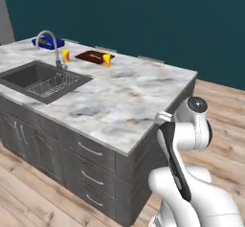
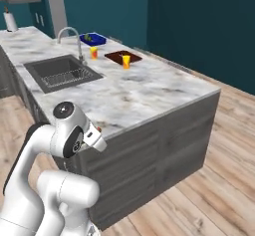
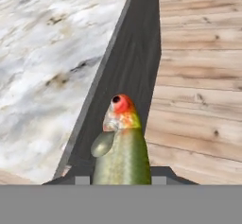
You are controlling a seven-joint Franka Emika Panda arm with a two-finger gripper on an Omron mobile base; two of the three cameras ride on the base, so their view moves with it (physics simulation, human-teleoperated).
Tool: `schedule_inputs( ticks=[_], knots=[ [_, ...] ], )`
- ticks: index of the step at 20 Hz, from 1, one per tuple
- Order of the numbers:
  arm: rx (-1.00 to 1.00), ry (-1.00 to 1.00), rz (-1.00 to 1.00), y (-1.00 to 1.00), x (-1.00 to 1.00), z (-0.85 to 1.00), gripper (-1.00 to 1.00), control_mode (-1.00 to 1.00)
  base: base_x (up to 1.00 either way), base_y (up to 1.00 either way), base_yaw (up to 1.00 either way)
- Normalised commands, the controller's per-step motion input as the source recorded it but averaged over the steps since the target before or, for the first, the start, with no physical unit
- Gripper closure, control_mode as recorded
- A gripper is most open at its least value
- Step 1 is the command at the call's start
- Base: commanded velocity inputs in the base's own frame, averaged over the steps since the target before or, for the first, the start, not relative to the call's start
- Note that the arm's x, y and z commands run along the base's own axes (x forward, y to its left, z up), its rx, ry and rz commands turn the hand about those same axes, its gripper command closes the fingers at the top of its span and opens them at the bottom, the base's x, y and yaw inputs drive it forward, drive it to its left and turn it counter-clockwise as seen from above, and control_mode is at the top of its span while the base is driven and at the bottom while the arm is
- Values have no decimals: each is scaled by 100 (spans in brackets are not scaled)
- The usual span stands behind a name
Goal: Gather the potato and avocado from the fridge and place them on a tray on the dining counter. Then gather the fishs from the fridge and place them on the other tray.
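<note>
the gripper is pinching a fish, its tips just showing either side of the green-grey body at the bottom of the hand view; the fish's long axis runs straight out along the gripper, red-orange head leading. beyond the head lies the near corner edge of the worktop, marbled top to one side and wood floor to the other, so the load hangs off the end of the dining counter, not yet over it. the other tray, dark reddish-brown, sits at the far side near the faucet and sink, well apart from the hand, with two small orange-yellow cups beside it. the blue tray lies further still, something dark in it. the coming move looks like a long carry across the marble toward the brown tray
</note>
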Motion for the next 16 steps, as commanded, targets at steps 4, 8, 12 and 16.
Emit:
schedule_inputs(
  ticks=[4,8,12,16],
  knots=[
    [0,0,0,0,0,0,100,100,27,-83,36],
    [0,0,0,0,0,0,100,100,35,-91,38],
    [0,0,0,0,0,0,100,100,25,-99,43],
    [0,0,0,0,0,0,100,100,13,-100,47]
  ],
)
